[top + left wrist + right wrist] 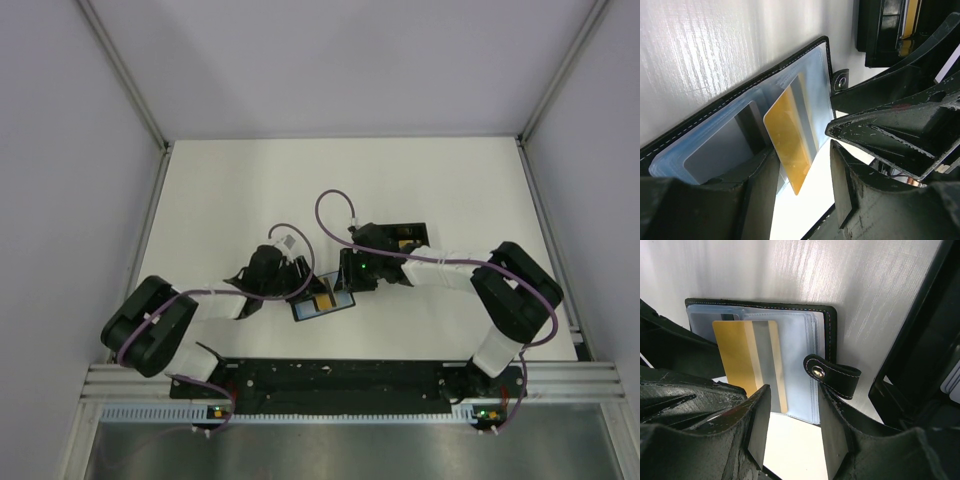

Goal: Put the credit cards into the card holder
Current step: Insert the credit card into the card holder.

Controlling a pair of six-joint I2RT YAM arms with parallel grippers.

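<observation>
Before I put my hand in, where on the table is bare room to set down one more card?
The widest bare patch of table lies between the back wall and the black box. A narrower one lies between the left arm and the left edge. The middle is crowded: the right arm meets it over the card holder, beside the box.

The card holder [740,85] lies partly hidden behind the left claw [802,175].

Overhead view looks down from behind; both wrist views closely share the card holder [795,355].
</observation>
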